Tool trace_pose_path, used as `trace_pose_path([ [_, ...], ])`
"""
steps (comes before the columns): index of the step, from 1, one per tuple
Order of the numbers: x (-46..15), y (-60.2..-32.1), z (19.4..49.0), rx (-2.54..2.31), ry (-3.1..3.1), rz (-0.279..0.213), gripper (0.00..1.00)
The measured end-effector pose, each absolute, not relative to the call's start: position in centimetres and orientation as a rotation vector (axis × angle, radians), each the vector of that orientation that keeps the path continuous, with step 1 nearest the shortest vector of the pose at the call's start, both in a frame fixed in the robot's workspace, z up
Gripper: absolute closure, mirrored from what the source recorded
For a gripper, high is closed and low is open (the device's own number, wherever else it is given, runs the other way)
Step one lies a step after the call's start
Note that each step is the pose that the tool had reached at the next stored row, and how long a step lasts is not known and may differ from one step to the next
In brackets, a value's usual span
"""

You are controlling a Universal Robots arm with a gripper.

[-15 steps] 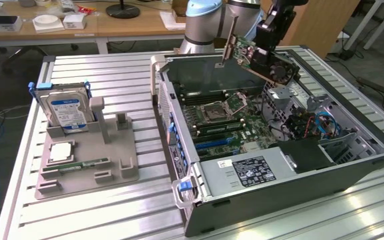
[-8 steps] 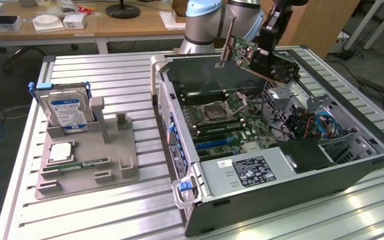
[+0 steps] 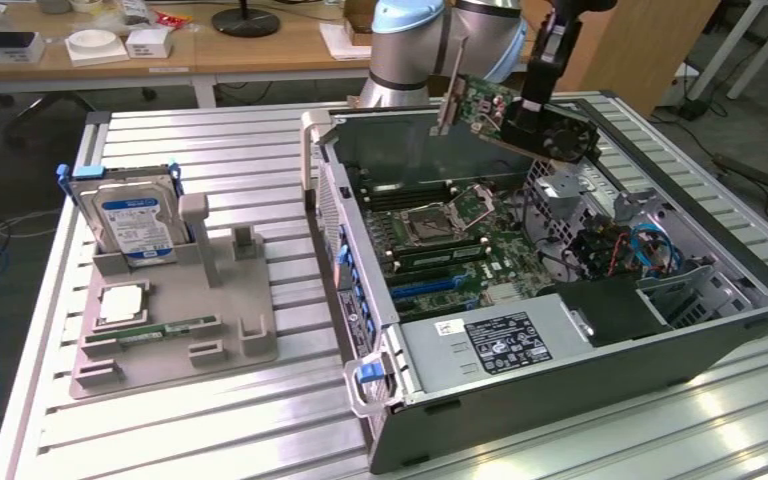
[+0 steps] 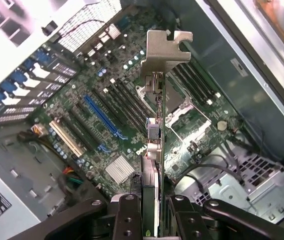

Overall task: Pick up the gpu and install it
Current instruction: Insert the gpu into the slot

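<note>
Gripper (image 4: 152, 212), nearest the wrist camera: black bolted fingers (image 4: 127, 220) pinch the gpu (image 3: 486, 103) by its two faces. The card hangs tilted above the open computer case (image 3: 704, 330), clear of the motherboard (image 3: 451, 240).

Case: grey sheet metal with perforated panels.
Power supply (image 3: 491, 345): silvery box with a black label; print unreadable.
Gpu: thin green circuit board with a silvery L-shaped bracket (image 4: 164, 50).
Hard drive (image 3: 137, 225): upright in a grey holder (image 3: 224, 320), with a blue-white label; text unreadable.
</note>
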State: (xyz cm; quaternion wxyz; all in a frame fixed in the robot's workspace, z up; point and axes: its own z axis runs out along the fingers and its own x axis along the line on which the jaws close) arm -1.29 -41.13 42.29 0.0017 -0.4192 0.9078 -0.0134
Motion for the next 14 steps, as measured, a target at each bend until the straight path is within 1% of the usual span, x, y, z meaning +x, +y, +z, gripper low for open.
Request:
trace_pose_path([
  [14,-1.3,-41.14,42.24,-1.617,2.686,-0.041,0.74],
])
